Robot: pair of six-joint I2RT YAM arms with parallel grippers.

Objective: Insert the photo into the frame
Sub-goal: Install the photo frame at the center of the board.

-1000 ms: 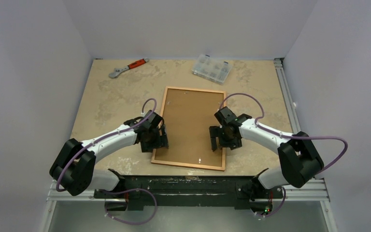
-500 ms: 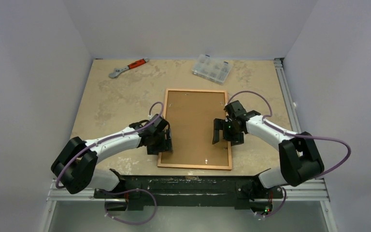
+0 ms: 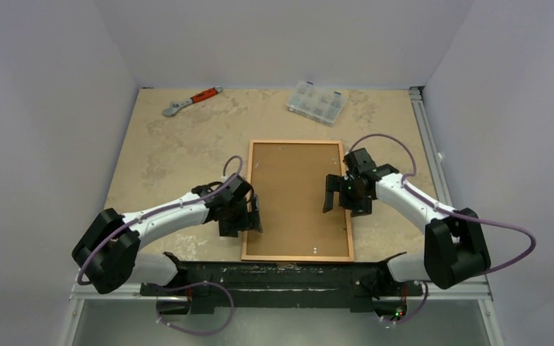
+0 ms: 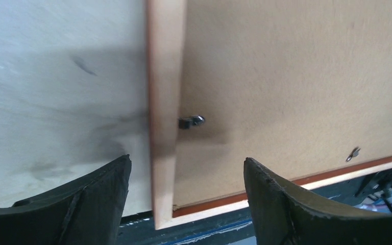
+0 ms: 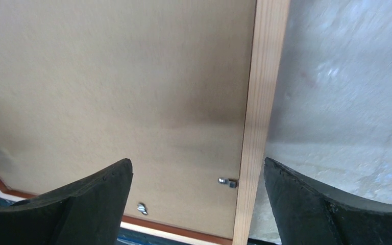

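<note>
Frame [image 3: 296, 143] lies back up on the table [image 3: 173, 158], by the middle of the near edge, so the brown board [image 3: 296, 194] and the little metal tabs [image 4: 190, 121] face me. My left pincer [image 3: 254, 216] hangs over the left rail and my right pincer [image 3: 335, 196] over the right rail. Both are wide apart and hold nothing. I cannot see the photo; I think it is under the board. I guess I am here to turn the tabs.

adjustable wrench [image 3: 190, 101]: well beyond left gripper [image 3: 250, 216] | clear compartment box [image 3: 317, 102]: well beyond right gripper [image 3: 335, 194] | backing board [image 3: 296, 194]: between both
</note>
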